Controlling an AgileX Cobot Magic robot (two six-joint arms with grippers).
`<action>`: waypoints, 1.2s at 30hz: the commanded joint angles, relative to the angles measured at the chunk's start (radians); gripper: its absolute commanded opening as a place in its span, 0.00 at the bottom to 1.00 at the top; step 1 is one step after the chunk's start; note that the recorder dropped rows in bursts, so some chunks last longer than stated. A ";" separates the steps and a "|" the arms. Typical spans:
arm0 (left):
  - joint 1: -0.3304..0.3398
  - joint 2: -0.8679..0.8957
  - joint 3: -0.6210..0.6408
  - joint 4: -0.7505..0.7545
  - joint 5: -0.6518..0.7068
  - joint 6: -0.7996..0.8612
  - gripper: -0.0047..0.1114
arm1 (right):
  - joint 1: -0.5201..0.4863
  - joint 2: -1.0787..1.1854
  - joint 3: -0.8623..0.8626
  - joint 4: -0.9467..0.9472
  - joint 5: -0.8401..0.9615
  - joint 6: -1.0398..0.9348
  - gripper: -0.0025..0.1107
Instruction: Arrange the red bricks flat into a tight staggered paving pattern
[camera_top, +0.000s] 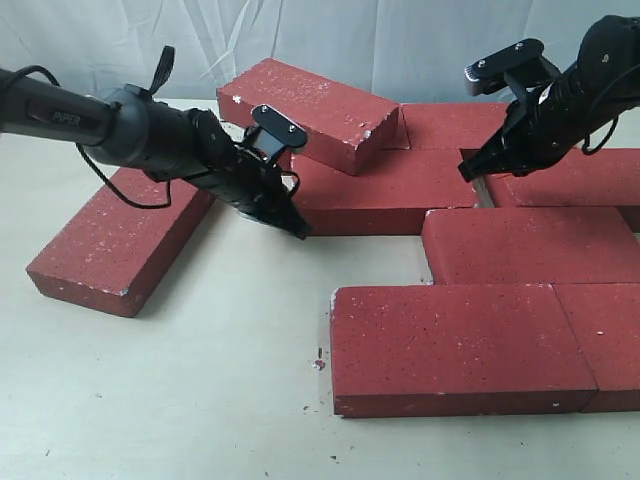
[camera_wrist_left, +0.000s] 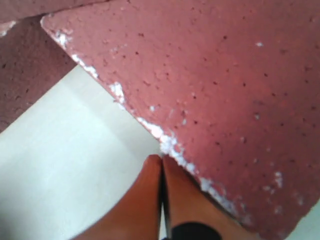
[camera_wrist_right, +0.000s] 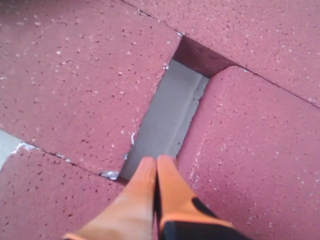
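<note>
I have both tools pinched fully closed, holding nothing. The left gripper (camera_top: 297, 228) has its tips at the chipped edge of a middle-row brick (camera_top: 385, 195), low over the worktop (camera_top: 200, 400). I cannot tell whether it actually touches. The right gripper (camera_top: 470, 170) points down at a narrow gap (camera_wrist_right: 170, 115) between two bricks of that same row.

Most of the red bricks (camera_top: 450, 345) already lie flat across the right half of the worktop in offset rows, with the joints mostly tight. I judge the job a bit over halfway done.

Three things are left:
- The gap needs closing.
- The stacked brick (camera_top: 310, 105) near the far edge rests tilted on its neighbours and must come down flat.
- The stray brick (camera_top: 115, 245) lies askew toward the left side, apart from the paving, waiting to be pushed in.
</note>
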 joint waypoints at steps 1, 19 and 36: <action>-0.024 0.018 -0.018 -0.006 -0.008 -0.007 0.04 | -0.005 -0.011 -0.003 0.007 -0.013 0.005 0.01; -0.108 0.071 -0.096 0.008 0.011 0.013 0.04 | -0.005 -0.009 -0.003 0.007 -0.017 0.005 0.01; -0.120 0.063 -0.096 0.054 0.002 0.020 0.04 | -0.005 -0.007 -0.003 0.030 -0.017 0.005 0.01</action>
